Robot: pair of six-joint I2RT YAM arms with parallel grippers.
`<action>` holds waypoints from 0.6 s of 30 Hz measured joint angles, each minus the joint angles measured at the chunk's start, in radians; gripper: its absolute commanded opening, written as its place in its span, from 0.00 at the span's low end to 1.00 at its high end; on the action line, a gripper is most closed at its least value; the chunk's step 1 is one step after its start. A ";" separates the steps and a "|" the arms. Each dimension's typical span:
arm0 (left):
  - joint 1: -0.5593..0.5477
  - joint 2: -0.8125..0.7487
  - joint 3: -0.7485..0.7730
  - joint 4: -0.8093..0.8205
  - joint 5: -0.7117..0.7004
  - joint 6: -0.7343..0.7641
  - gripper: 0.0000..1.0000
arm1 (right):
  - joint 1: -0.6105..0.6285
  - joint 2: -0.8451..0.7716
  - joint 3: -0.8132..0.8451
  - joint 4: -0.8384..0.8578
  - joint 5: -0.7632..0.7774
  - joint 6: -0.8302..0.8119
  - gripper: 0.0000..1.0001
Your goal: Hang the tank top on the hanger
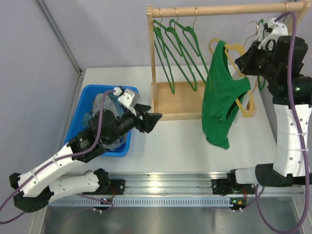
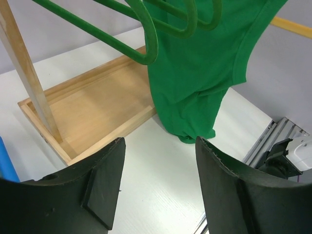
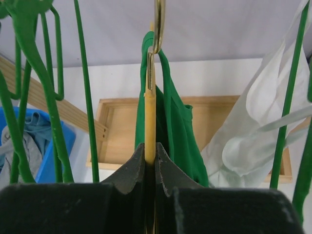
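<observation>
pinching the hanger (image 3: 149, 117) edge-on, the right gripper (image 3: 150, 154) has its jaws closed flat on the thin yellow plastic, with the metal hook (image 3: 158, 19) standing straight above the fingers. the tank top (image 3: 173, 122) hangs on the hanger just past the fingertips, one green strap looped over the hanger's far shoulder and the body falling away on the far side.

from above, the right gripper (image 1: 249, 59) holds the hanger (image 1: 235, 49) up near the wooden rack's (image 1: 219, 9) top rail. the hanger is tilted steeply, its long axis running from upper left down to lower right, and the tank top (image 1: 219, 102) droops from it in a bunched column, its hem above the table (image 1: 170, 146). whether both shoulders sit on the hanger i cannot tell.

the left gripper (image 1: 152, 122) hovers well above the table beside the blue bin (image 1: 87, 97), jaws spread wide and holding nothing. in its own view the tank top (image 2: 200, 73) lies ahead and up to the right of the open fingers (image 2: 105, 185), beyond the rack's wooden base (image 2: 92, 112) and behind the dark green hangers (image 2: 156, 29).

so the right arm is the one at the garment and the left is well apart from it. if the loose side needs pulling over the hanger's lower end, the left arm has to reach forward, right and upward, likely approaching across the hanger's long axis rather than along it.
</observation>
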State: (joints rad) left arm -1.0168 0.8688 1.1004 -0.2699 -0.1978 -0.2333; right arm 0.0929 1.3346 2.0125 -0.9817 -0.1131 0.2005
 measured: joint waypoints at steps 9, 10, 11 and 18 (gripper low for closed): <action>0.000 0.000 0.011 -0.008 0.008 0.002 0.65 | -0.111 0.090 0.217 -0.031 -0.099 0.001 0.00; 0.000 0.000 0.011 -0.010 0.008 0.002 0.65 | -0.130 0.097 0.229 -0.032 -0.113 0.001 0.00; 0.000 0.000 0.012 -0.013 0.010 0.003 0.65 | -0.149 0.102 0.236 -0.033 -0.126 0.002 0.00; 0.000 0.000 0.013 -0.020 0.018 0.013 0.66 | -0.209 0.140 0.243 -0.034 -0.203 0.002 0.00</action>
State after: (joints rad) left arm -1.0168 0.8688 1.1130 -0.2897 -0.1795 -0.2207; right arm -0.1165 1.4750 2.2555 -1.0153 -0.3157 0.2028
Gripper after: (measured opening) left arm 0.656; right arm 0.039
